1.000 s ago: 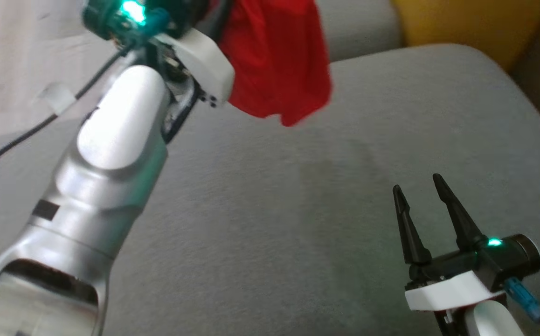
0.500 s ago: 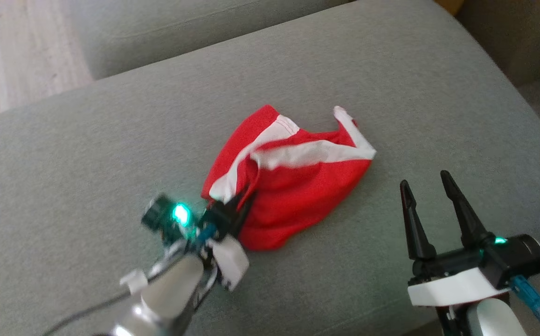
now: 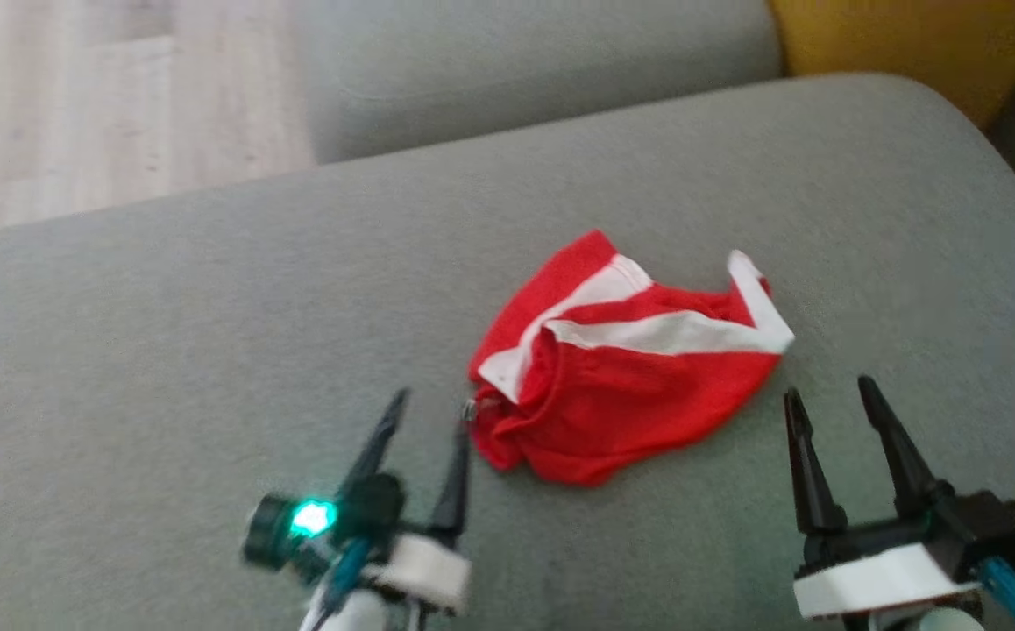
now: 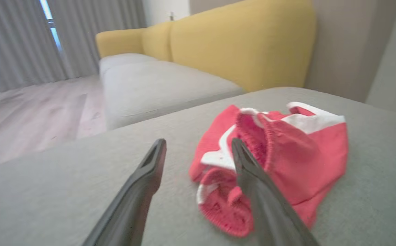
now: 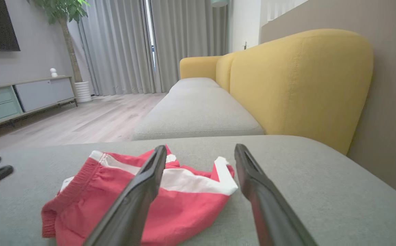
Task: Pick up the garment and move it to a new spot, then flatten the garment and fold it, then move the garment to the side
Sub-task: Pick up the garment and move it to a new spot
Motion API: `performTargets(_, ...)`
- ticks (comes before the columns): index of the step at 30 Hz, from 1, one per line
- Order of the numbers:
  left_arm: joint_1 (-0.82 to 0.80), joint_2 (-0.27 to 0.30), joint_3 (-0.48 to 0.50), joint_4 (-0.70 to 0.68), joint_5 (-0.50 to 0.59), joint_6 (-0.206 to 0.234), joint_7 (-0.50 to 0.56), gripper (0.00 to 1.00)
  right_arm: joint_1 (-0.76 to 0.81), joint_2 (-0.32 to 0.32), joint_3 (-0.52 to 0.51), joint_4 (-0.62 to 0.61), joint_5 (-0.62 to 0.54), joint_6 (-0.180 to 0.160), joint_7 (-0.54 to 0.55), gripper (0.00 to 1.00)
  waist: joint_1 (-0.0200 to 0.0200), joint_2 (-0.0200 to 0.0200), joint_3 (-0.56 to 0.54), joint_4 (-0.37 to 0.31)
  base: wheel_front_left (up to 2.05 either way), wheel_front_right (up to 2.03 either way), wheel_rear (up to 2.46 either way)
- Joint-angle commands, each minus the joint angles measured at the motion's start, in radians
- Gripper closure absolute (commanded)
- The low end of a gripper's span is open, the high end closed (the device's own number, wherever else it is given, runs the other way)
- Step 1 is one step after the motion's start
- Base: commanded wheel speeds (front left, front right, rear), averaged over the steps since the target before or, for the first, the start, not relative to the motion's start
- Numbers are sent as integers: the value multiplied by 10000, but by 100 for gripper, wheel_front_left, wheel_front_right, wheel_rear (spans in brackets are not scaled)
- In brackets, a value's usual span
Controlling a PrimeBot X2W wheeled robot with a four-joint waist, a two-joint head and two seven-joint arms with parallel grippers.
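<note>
The garment is a pair of red shorts with white stripes, lying crumpled on the grey cushion. My left gripper stands open just left of the garment's near corner, with nothing between its fingers. In the left wrist view the garment lies ahead of the fingers, seen partly through the open gap of the left gripper and partly behind the right finger. At the lower right my right gripper is open and empty, just right of the garment's near edge. The right wrist view has the garment ahead and to the left of the right gripper.
A second grey seat cushion lies beyond this one, with a yellow sofa back to the right. Wooden floor shows past the cushion's far left edge. Curtains and a low cabinet stand across the room.
My left gripper carried the garment down onto the cushion, let it go and drew back open. The head camera has shifted. The right gripper stays open.
</note>
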Motion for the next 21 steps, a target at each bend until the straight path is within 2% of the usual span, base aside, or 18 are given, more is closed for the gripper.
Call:
performTargets(1, 7, 197, 752, -826, -9, 185, -95, 0, -188, -36, 127, -268, 96, -7, -93, 0, 1, -1, -566, 658, 0, 0, 0)
performTargets(6, 1643, 332, 2106, -2807, 364, 530, -96, 0, 315, -35, -259, -167, 255, -7, -94, 0, 1, -1, -1094, 1345, 0, 0, 0)
performTargets(10, 2992, 367, 2876, -4031, 707, 460, -96, 0, 723, -35, -405, -130, 309, -7, -94, 0, 1, -1, -1440, 1658, 0, 0, 0)
performTargets(16, 4487, 219, 3418, -4694, 1256, 340, -96, 0, 1107, -34, -441, -65, 352, -7, -94, 0, 1, -1, -1726, 1805, 0, 0, 0)
performTargets(21, 4912, 36, 3413, -4781, 1509, 64, -96, 0, 1245, -34, -355, 15, 396, -7, -94, 0, 1, -1, -1817, 1836, 0, 0, 0)
